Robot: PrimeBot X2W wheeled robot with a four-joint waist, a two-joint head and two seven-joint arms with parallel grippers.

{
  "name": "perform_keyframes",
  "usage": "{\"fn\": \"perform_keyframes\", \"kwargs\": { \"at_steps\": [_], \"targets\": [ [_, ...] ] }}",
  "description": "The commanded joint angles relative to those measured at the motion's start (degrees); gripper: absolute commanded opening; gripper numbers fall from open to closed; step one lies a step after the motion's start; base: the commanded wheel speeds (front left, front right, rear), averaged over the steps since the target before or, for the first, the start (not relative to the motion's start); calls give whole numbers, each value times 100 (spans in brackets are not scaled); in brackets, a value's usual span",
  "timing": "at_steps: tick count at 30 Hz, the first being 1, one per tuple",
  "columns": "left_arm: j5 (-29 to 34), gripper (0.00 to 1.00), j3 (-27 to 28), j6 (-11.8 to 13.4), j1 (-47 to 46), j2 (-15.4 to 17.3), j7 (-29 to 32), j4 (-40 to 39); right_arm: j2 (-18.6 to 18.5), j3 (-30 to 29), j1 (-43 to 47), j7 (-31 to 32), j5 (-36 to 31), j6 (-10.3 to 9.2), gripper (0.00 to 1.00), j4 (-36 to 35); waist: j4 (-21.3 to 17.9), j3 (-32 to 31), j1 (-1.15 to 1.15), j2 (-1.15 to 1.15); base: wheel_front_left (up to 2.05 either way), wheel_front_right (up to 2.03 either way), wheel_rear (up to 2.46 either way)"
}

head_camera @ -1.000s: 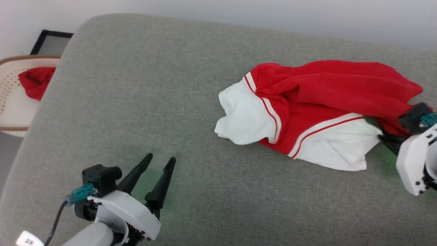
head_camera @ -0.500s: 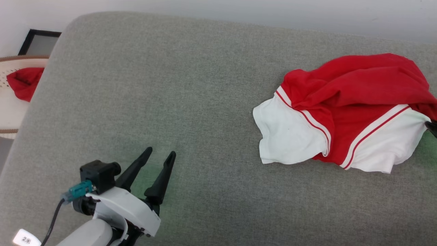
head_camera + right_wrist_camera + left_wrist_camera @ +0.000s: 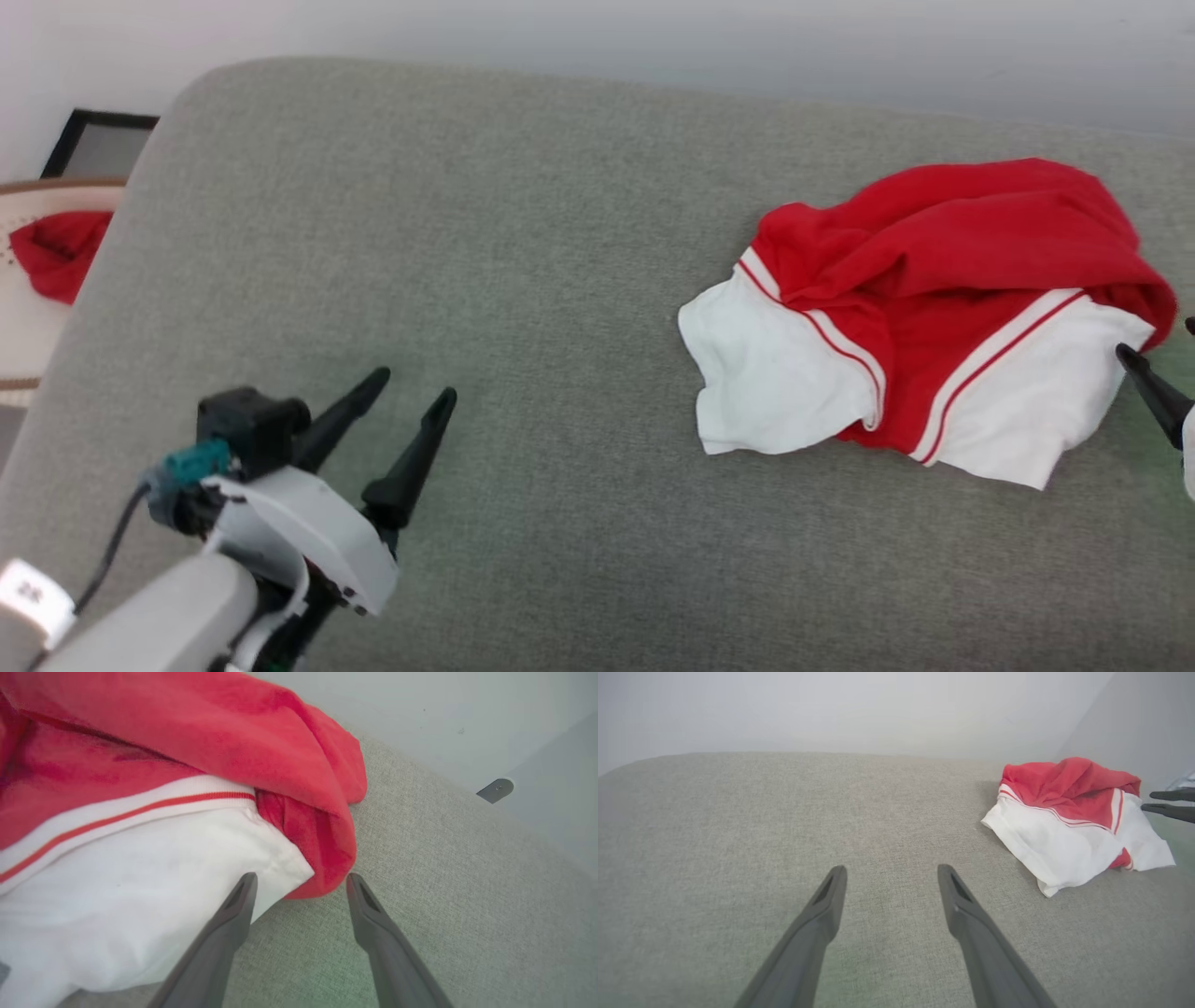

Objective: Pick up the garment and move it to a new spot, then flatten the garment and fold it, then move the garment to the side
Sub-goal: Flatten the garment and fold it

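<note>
- The left gripper (image 3: 415, 384) hovers over the near left part of the grey cushion (image 3: 560, 233). Its two dark fingers are spread wide, with bare fabric between them.
- The right gripper (image 3: 301, 876) sits low at the cushion's right end, fingers spread apart and pinching nothing. Their tips flank a corner of the garment (image 3: 117, 868), where a white panel meets a red fold. Whether either tip touches the cloth I cannot tell.
- The garment lies crumpled on the cushion's right half, toward its far edge. The red bulk is heaped at the back, and two white panels with white-red trim spill toward the near side.
- Past the cushion's left end stands a pale basket (image 3: 23, 327) with a small red cloth (image 3: 56, 252) in it, and a black frame (image 3: 93, 119) is behind it.
- Beyond the cushion's far edge rises a plain pale wall (image 3: 653, 37).
</note>
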Motion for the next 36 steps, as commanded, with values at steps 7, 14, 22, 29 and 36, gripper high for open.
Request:
{"fn": "perform_keyframes", "kwargs": {
  "at_steps": [7,14,22,29,36],
  "targets": [
    [342,100,-288,-418,-829,444,1049,-300,169,-783,642,-613,247,-8,100,-581,-413,-242,0,0,0,0,0],
    [769,100,-933,-1143,-1981,216,2481,-106,388,-1614,1118,-817,102,-8,100,-1287,-771,-253,0,0,0,0,0],
    [845,100,-1724,-1456,-2883,-756,3586,381,782,-2239,1581,-544,-307,-7,100,-2014,-1087,-79,0,0,0,0,0],
    [755,100,-2172,-1496,-3286,-1465,4091,1099,1107,-2482,1789,-377,-530,-7,100,-2321,-1249,90,0,0,0,0,0],
    [775,100,-2329,-1407,-3410,-1852,4191,1571,1270,-2600,1815,-335,-660,-7,100,-2416,-1353,196,0,0,0,0,0]
  ]
}}
